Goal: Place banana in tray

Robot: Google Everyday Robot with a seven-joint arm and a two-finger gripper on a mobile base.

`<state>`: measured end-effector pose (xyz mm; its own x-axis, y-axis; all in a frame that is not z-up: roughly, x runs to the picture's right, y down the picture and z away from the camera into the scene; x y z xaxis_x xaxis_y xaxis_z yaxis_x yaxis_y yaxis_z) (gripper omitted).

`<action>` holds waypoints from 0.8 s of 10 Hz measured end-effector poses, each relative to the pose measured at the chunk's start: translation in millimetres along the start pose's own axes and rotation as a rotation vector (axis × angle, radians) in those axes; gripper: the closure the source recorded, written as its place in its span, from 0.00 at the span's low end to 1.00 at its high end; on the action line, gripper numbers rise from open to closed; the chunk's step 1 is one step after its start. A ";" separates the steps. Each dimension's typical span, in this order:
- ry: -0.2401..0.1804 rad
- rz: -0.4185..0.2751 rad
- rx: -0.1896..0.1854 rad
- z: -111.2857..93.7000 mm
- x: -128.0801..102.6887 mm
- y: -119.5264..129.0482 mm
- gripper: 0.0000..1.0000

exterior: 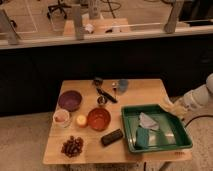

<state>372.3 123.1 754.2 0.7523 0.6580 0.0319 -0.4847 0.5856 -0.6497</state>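
I have the gripper (172, 106) at the right edge of the table, hanging just over the far right corner of the tray (131, 134). It looks to be letting go of the banana (169, 104), a pale yellow shape at the fingertips, though I can't make out whether it is free yet. The banana is above the tray's rim, not yet inside.

To do this well, I'd bring the wrist inward over the tray's bare green floor, clear of the pale crumpled item (148, 120) and the teal object (142, 137) lying in it, then lower while letting go so the banana doesn't bounce off the rim.

From here the banana reads slim, pale yellow and short, mostly hidden by the gripper.

Left of the tray sit a black bar (112, 137) and an orange bowl (98, 118).
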 end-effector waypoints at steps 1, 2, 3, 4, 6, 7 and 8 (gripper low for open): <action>0.000 -0.002 -0.001 0.3 -1.0 0.0 0.40; -0.001 -0.003 -0.003 1.5 -2.3 -0.1 0.40; -0.001 -0.003 -0.002 1.4 -2.0 -0.3 0.40; -0.001 -0.003 -0.002 1.3 -1.9 -0.3 0.40; -0.001 -0.003 -0.002 1.7 -2.2 -0.3 0.40; -0.001 -0.003 -0.002 1.7 -2.1 -0.4 0.40; -0.001 -0.003 -0.002 1.7 -2.2 -0.4 0.40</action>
<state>370.1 122.3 755.7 0.7534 0.6566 0.0344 -0.4815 0.5866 -0.6512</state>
